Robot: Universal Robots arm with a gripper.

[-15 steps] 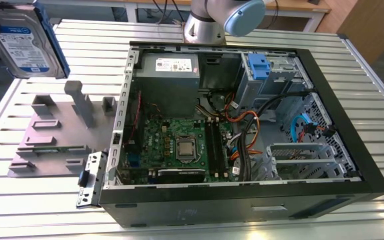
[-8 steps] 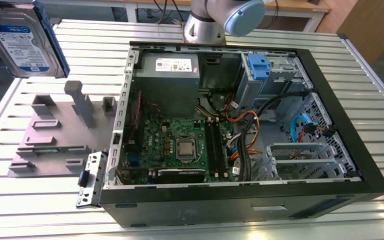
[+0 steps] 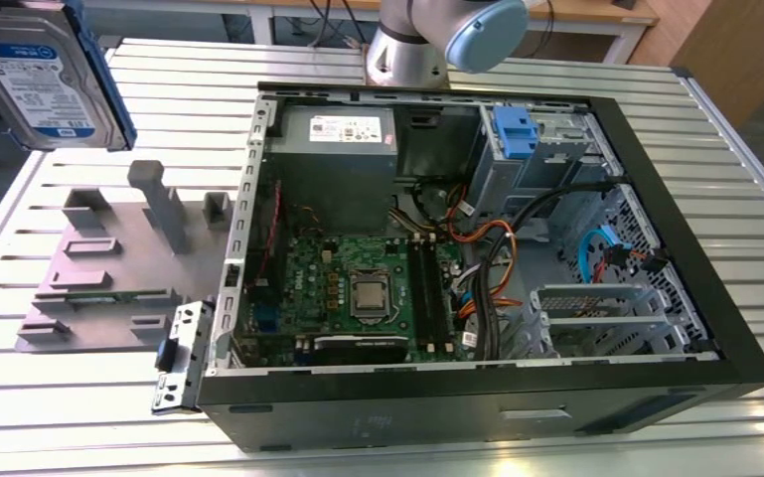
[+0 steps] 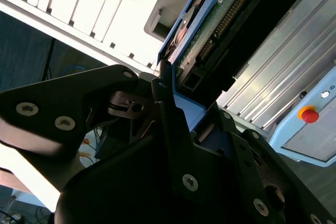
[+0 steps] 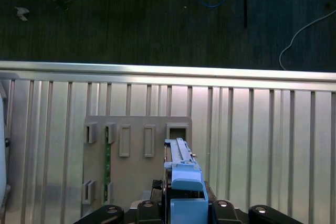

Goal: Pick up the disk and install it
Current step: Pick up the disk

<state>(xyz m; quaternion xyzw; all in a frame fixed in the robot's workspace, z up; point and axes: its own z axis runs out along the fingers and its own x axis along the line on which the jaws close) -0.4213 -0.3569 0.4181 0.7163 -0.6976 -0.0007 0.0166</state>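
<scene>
The disk point(image 3: 40, 78), a silver drive with a white-and-blue label and a blue frame, hangs in the air above the table's far corner at the exterior view's left. The first wrist view shows the disk point(image 5: 181, 174) edge-on, its blue carrier over a grey fixture plate point(image 5: 134, 182). My gripper point(image 4: 169, 95) is shut on the disk's blue frame point(image 4: 191, 109), and the drive's circuit board and connector point(image 4: 223, 22) face the second wrist camera. The open computer case point(image 3: 488, 248) lies to the exterior view's right of the disk.
The grey fixture plate point(image 3: 103, 268) with upright holders lies on the slatted table point(image 3: 51, 397) beside the case. Inside the case are a grey power-supply box point(image 3: 338, 134), a motherboard point(image 3: 355, 288), cables point(image 3: 488, 238) and a bay with a blue clip point(image 3: 515, 129). The arm's base point(image 3: 415, 45) stands behind the case.
</scene>
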